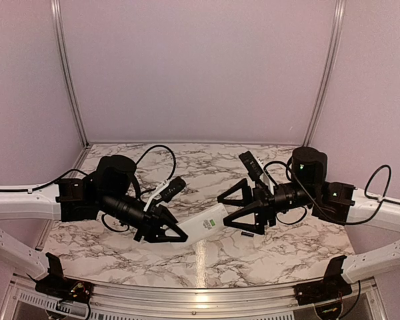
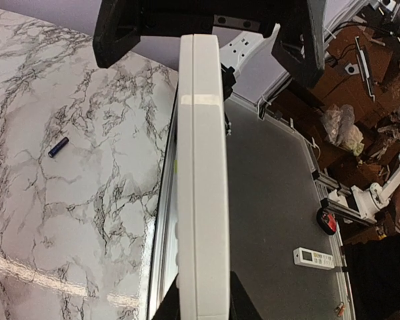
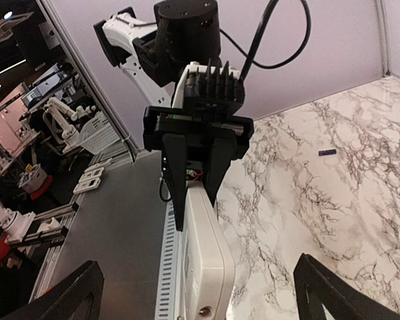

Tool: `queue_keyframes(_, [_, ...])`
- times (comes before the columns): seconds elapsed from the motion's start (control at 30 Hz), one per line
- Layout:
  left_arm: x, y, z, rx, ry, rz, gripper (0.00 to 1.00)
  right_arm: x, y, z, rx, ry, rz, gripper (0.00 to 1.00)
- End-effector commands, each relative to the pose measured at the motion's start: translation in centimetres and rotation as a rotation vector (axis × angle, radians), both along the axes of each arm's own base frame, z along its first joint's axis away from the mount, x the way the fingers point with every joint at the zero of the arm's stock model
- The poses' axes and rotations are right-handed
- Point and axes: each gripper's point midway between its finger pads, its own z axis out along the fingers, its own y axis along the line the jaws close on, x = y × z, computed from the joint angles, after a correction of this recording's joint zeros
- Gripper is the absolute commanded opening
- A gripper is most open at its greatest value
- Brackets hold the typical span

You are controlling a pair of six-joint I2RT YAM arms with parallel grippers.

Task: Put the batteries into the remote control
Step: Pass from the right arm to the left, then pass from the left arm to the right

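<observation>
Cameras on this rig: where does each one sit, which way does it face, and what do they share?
Top external: above and behind the arms, looking down on the marble table; both arms show, left gripper holding the remote control, right gripper open.
Left wrist: looks along its fingers and the remote control's edge.
Right wrist: faces the left gripper and remote control; own fingers at the bottom corners.
Shared: all three show the remote control and a battery.

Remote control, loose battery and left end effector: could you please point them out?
remote control (image 2: pixel 201 200), left wrist view, side edge
battery (image 2: pixel 58 147), left wrist view, middle
left end effector (image 3: pixel 195 213), right wrist view, between fingertips
</observation>
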Motion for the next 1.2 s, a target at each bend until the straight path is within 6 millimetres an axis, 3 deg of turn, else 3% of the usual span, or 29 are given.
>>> queue_keyframes(0.0, [2.0,-0.7,5.1,-0.233,-0.012,0.074,0.03,2.1,-0.4,1.8,0.101,0.015,-0.122,0.99])
queue_keyframes(0.13, [3.9,-1.3,6.2,-0.336,0.019,0.132,0.03,3.4,-0.1,2.7,0.170,0.042,-0.179,0.99])
queue_keyframes(0.37, [4.5,-2.2,6.5,-0.421,0.070,0.134,0.03,5.1,0.7,3.2,0.235,0.080,-0.239,0.93])
queue_keyframes(0.47, [4.7,-2.3,6.4,-0.459,0.102,0.141,0.03,6.1,0.9,3.7,0.270,0.093,-0.277,0.86])
queue_keyframes(0.53, [4.8,-2.4,6.5,-0.476,0.113,0.146,0.03,6.6,1.1,3.7,0.282,0.104,-0.294,0.75])
queue_keyframes(0.87, [5.7,-2.8,5.8,-0.498,0.134,0.184,0.03,6.9,1.3,3.0,0.310,0.147,-0.297,0.51])
queue_keyframes(1.17, [5.9,-3.4,5.1,-0.495,0.167,0.173,0.03,7.3,1.3,3.0,0.342,0.187,-0.300,0.48])
